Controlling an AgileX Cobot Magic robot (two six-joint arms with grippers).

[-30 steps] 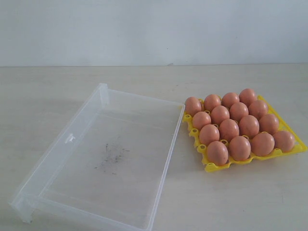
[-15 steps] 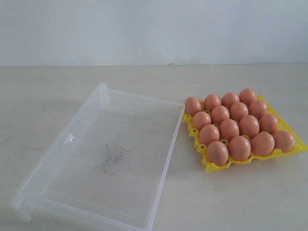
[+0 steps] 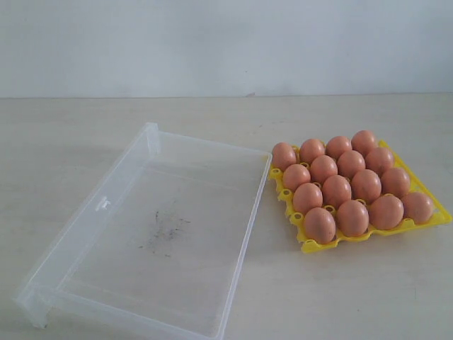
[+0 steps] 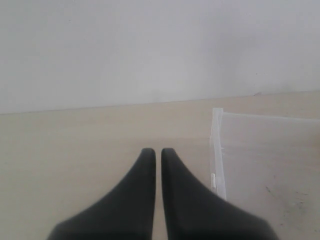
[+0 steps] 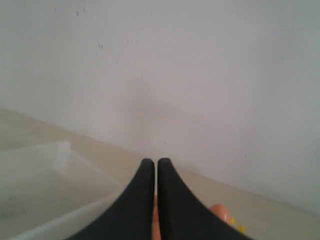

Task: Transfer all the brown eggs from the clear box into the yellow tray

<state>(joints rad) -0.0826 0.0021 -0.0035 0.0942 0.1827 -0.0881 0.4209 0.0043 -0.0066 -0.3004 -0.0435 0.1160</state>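
Pale wood-grain worktop (image 3: 354,297) under everything. Nearest: clear box (image 3: 244,241), lying open, nothing on its floor but dark scuffs. Just beside its right rim, possibly touching at one corner: yellow tray (image 3: 309,246), brown eggs (image 3: 337,190) seated in rows, no bare cup seen. Farthest: plain white wall (image 3: 226,42). Judged: transfer complete, nothing left to fetch.

Neither arm seen in the outside view.
Left tool (image 4: 158,152): jaws pressed together, nothing held, hanging over bare worktop next to a box corner.
Right tool (image 5: 155,162): likewise closed and empty, raised, box wall to one side, an egg and a sliver of yellow peeking past it.

Risks from here:
- Low sweep of right tool across tray: egg tops clipped, an egg tipped out, then rolling off the worktop or cracking.
- Bump on box wall by either arm: box shoved into tray, eggs jolted. Light plastic, likely to slide easily.
- Needless reach into empty box: floor scraped, no gain.

Safest guess: retreat upward, clear of both.
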